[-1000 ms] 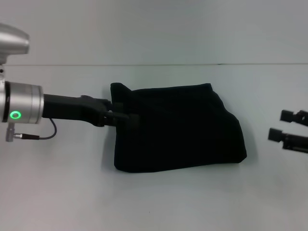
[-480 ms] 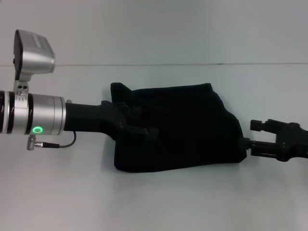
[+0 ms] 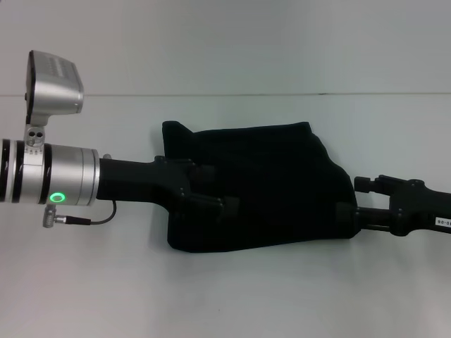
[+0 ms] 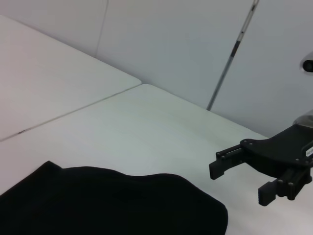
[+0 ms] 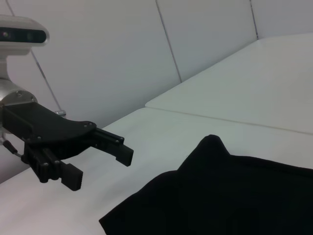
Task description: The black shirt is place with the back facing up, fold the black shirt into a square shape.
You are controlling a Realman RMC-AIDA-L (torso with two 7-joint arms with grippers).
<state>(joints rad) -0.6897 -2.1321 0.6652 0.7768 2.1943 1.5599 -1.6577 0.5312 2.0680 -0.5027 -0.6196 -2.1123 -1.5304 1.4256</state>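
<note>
Both grippers, left (image 3: 211, 198) and right (image 3: 349, 215), have closed in, jaws spread, over my black shirt (image 3: 268, 186) (white table (image 3: 232, 296), pale walls).

The black shirt (image 3: 261, 186) lies bunched in a rough folded heap on the white table (image 3: 232, 296), and it is the landmark here. Nearer the robot than the shirt, the table is bare and a pincer could pass freely; beyond the shirt it is bare up to the wall. The left pincer (image 3: 215, 201), fingers apart, reaches in over the shirt's left edge, blocking that side. The right pincer (image 3: 349, 211), fingers apart, sits at the shirt's right edge, closing off that side. Above the shirt's middle the room is free.
</note>
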